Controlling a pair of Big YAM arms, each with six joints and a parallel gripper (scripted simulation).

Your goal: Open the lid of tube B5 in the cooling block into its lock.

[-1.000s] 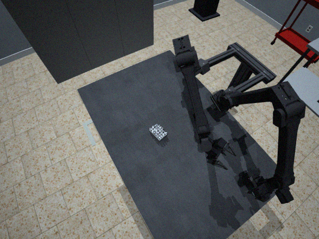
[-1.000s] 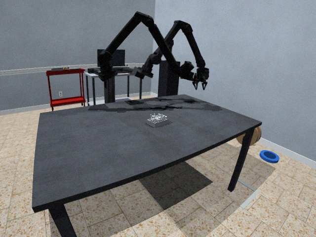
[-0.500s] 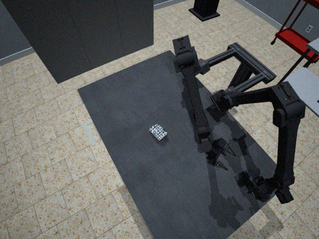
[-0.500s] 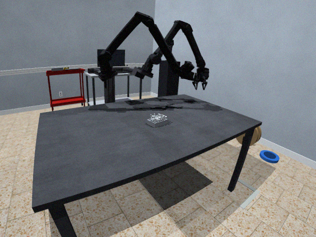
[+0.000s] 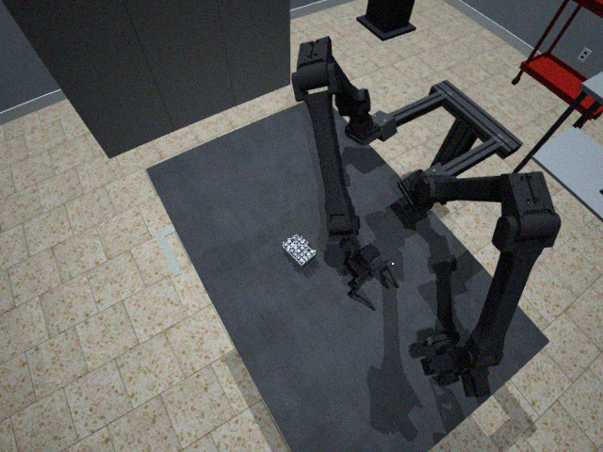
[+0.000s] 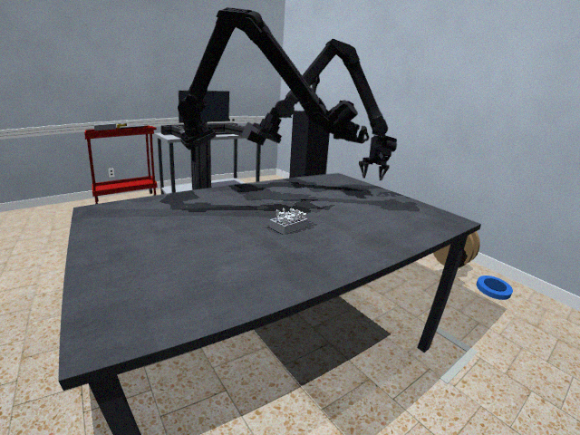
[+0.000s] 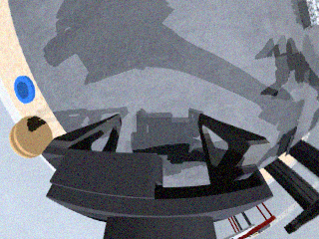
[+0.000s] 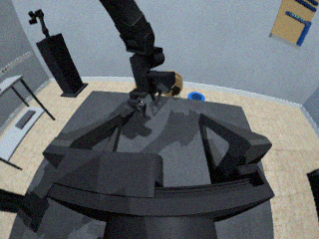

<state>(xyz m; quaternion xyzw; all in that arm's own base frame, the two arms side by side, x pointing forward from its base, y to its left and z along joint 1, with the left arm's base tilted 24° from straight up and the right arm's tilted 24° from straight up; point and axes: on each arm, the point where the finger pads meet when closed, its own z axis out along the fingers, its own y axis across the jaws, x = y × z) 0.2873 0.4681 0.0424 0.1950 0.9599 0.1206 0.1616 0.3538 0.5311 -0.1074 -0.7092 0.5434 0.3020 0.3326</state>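
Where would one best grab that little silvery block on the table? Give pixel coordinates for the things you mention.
Probably low on the two long side walls of the cooling block (image 5: pixel 292 256) (image 6: pixel 286 228) (image 7: pixel 313 11), from above: it's oblong and flat-sided, and lids jut from its top.
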